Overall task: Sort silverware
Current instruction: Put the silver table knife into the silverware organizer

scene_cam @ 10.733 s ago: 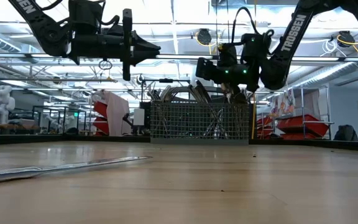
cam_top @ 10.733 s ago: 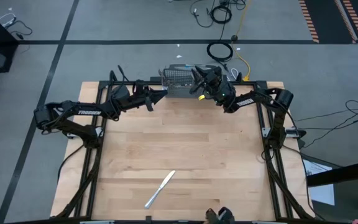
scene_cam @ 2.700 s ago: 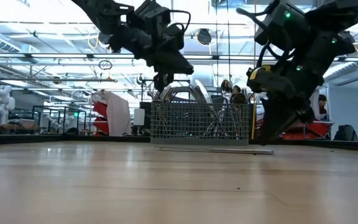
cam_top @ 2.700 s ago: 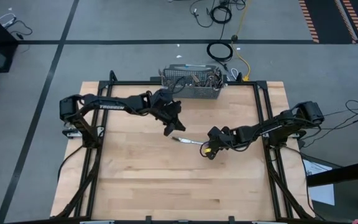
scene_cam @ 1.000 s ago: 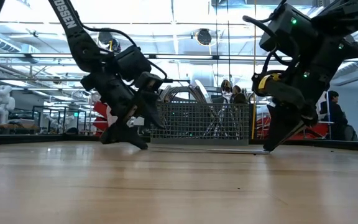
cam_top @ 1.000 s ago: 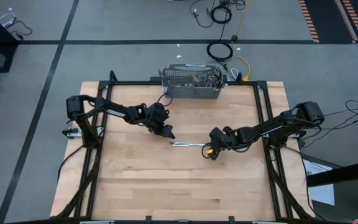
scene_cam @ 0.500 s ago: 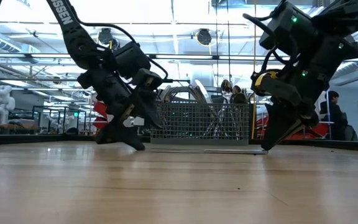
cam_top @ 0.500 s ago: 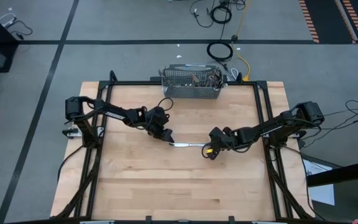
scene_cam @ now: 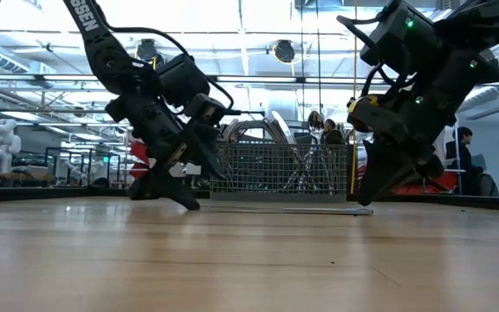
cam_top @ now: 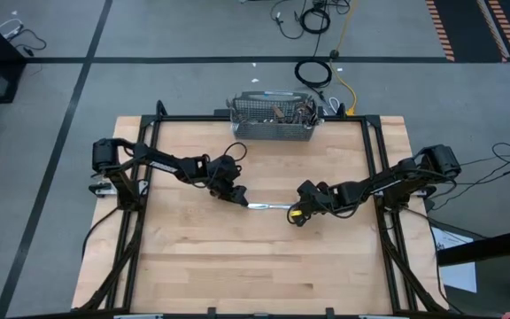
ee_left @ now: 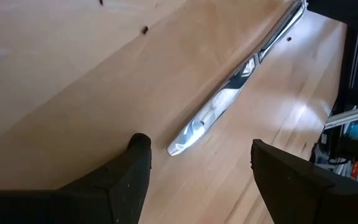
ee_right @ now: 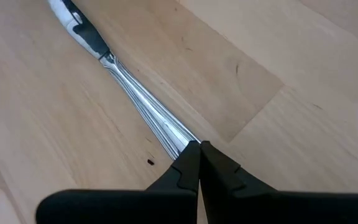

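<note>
Your right gripper [cam_top: 294, 215] sits just right of centre in the high view, low on the table [cam_top: 237, 266], with its fingers pinched fully together on the handle end of a single knife [cam_top: 268, 206]. Your right wrist view shows the two fingertips [ee_right: 191, 158] meeting on that handle, with the blade running away across the wood.

Your left gripper [cam_top: 237, 197] sits just left of centre in the same view, at the knife's other end. Its fingers stand wide apart, holding nothing; in your left wrist view the blade tip [ee_left: 182, 144] lies on the wood between them, touching neither.

In the low view the knife lies flat across the middle of the frame, both grippers down at the tabletop at either end.

You can see the rest of the silverware [cam_top: 290, 111] standing in the wire basket [cam_top: 255, 128] at the table's far edge, upper centre of the high view.
</note>
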{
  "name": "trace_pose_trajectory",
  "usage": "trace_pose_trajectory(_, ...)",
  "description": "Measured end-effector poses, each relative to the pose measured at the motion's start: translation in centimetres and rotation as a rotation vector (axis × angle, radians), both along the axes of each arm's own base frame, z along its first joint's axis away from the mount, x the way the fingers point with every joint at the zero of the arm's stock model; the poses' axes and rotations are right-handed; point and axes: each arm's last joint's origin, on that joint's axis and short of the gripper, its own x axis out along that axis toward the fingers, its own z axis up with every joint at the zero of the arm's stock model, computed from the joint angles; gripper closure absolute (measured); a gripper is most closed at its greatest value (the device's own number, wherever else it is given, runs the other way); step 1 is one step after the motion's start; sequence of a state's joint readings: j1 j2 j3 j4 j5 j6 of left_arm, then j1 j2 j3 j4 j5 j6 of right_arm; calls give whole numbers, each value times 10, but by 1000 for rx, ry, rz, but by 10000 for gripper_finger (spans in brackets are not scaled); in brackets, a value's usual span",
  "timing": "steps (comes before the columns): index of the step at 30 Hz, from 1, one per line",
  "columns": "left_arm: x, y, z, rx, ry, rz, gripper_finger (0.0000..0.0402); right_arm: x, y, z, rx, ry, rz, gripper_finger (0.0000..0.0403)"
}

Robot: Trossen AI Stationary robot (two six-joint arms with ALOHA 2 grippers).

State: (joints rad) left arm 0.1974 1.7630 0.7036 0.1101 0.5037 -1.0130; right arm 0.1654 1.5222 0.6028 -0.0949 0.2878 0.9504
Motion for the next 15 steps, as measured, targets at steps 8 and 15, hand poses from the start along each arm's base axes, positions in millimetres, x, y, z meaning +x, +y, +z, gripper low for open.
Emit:
trace_pose_trajectory(8,0,-3,0,2,2,-8,126,1,0,-3,1,11,1,403)
trace_pose_trajectory(15,0,-3,-1,0,2,-8,126,-2,0,-5,3,40,-11,403)
